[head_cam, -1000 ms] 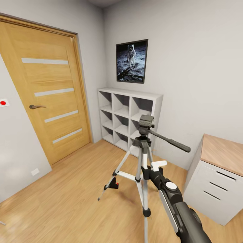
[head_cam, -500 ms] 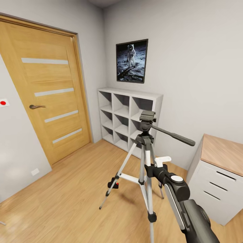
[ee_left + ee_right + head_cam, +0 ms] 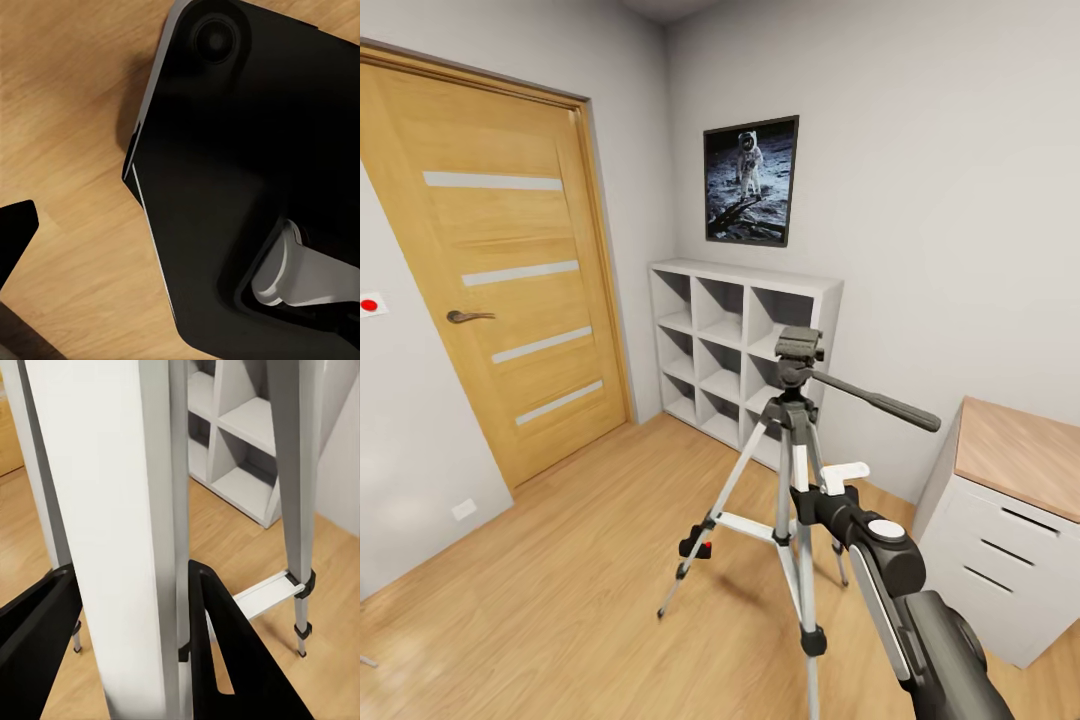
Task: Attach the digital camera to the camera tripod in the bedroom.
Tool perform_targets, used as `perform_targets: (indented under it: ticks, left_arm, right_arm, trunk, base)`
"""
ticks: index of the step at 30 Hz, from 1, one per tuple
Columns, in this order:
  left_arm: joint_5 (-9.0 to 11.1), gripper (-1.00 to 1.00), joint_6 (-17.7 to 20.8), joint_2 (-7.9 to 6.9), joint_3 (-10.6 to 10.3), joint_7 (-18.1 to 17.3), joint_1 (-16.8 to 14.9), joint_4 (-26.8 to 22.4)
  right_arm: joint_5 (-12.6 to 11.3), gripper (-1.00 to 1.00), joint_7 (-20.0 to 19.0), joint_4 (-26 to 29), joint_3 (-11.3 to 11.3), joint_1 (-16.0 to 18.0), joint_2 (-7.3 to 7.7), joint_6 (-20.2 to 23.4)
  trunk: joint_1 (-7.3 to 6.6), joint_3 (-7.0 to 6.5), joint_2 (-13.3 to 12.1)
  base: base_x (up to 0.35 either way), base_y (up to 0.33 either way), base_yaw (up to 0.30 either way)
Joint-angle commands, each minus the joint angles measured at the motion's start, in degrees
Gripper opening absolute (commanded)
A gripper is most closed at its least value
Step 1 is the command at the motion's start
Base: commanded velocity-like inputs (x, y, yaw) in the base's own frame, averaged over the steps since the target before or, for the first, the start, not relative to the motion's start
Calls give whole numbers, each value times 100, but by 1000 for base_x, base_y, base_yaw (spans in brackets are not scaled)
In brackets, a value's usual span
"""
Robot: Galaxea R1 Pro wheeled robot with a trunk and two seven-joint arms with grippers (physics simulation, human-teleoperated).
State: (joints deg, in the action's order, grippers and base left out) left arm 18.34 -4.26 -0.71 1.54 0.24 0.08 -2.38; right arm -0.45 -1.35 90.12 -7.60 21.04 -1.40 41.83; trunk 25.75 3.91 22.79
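Camera tripod (image 3: 792,470): you see it standing upright on the light wood floor (image 3: 560,580) of the bedroom, silver legs spread, dark grey head at the top, long pan handle (image 3: 875,403) pointing toward the counter side.
Right claw (image 3: 131,607): your right arm reaches in from the lower right of the head view; in the right wrist view its two black fingers (image 3: 225,645) sit either side of a silver tripod leg, pinching it.
Left claw: the left wrist view gives you a black fingertip (image 3: 15,232) at the edge over wood floor and a large black body with a grey part; you cannot tell whether this claw is spread or pressed together.
Cube shelf (image 3: 735,350): white, against the far wall, just behind the tripod.
Picture (image 3: 751,181): framed astronaut print on the wall above the shelf.
Door (image 3: 500,280): wooden, shut, with pale horizontal strips and a lever handle, on your left.
Counter (image 3: 1015,455): wooden top over white drawers, at the right, beside the tripod but apart from it.
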Motion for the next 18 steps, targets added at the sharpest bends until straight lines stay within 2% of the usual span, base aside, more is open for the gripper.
perform_targets:
  ticks: [1, 8, 13, 18]
  left_arm:
    - [11, 100, -8, 1, 12, 2, 1, -8]
    - [-13, 100, -12, 1, 5, 2, 1, -15]
    - [-27, 100, -13, 6, 4, 2, 1, -16]
    - [-33, 100, -13, 24, 2, 2, 1, -17]
  right_arm:
    - [-8, -100, -14, 6, 3, 6, -5, -32]
    - [-14, -100, -12, 6, 25, 6, -15, -481]
    - [-16, -100, -17, 6, 29, 6, -18, -963]
    - [-16, -100, -21, 6, 25, 6, -18, -1153]
  trunk:
    - [3, 11, 12]
    - [3, 11, 12]
    - [3, 11, 12]
    - [3, 11, 12]
  base:
    - [0, 0, 0]
    - [0, 0, 0]
    - [0, 0, 0]
    - [0, 0, 0]
